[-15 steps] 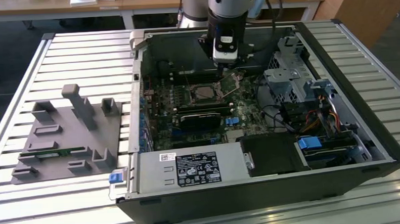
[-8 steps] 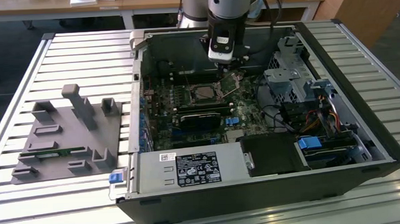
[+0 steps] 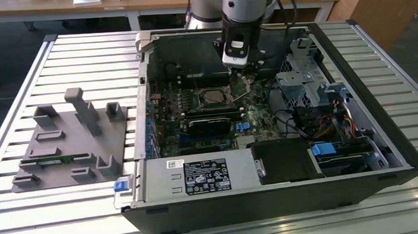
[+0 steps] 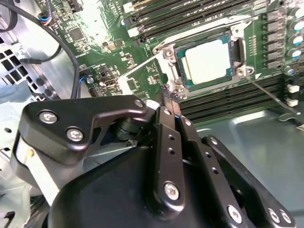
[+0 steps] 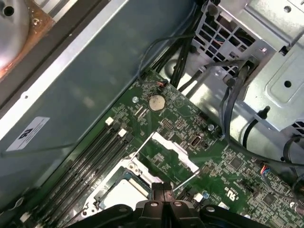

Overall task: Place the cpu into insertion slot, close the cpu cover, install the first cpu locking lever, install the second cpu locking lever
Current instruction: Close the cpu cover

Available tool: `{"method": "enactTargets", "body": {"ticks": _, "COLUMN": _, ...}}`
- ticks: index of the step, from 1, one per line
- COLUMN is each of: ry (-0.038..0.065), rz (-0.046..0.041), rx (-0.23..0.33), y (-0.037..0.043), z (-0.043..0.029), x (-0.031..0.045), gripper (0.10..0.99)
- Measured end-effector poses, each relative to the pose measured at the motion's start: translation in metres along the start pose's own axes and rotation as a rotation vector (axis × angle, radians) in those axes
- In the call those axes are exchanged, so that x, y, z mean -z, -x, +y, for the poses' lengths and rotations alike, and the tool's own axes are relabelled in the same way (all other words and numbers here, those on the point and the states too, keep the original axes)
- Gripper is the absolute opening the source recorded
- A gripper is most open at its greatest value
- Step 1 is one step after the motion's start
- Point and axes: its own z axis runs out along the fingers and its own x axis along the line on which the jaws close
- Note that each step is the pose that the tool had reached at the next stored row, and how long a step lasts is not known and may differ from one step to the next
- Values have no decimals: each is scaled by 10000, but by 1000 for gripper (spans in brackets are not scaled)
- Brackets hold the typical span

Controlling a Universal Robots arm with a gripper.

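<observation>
Presently, item by item: gripper (image 4: 170, 97), fingertips pressed together with nothing visible between them, hovers just beside a corner of the insertion slot (image 3: 215, 98). Cpu (image 4: 207, 61), pale silvery face up, is seated in that slot. Cpu cover (image 4: 211, 85) appears to stand open as a silvery frame beside the chip. Two thin lever rods (image 4: 273, 95) angle away from the socket. Open computer case (image 3: 269, 199) rests on a slatted table (image 3: 58, 218). Grey fixture (image 3: 69, 139) sits well apart, on the exterior view's left.

Slatted table (image 3: 86, 53) bears computer case (image 3: 269, 203), grey fixture (image 3: 74, 132).
</observation>
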Motion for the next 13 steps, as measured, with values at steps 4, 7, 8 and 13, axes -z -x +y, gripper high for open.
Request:
{"method": "enactTargets", "body": {"ticks": 4, "ry": 13, "rz": -61, "rx": -687, "y": 1, "z": -3, "x": -35, "gripper": 106}}
{"method": "enactTargets", "body": {"ticks": 7, "ry": 25, "rz": -108, "rx": -1225, "y": 1, "z": -5, "x": -62, "gripper": 106}}
{"method": "enactTargets", "body": {"ticks": 8, "ry": 27, "rz": -124, "rx": -1393, "y": 2, "z": -6, "x": -70, "gripper": 106}}
{"method": "enactTargets", "body": {"ticks": 13, "ry": 32, "rz": -152, "rx": -1703, "y": 15, "z": 12, "x": -94, "gripper": 106}}
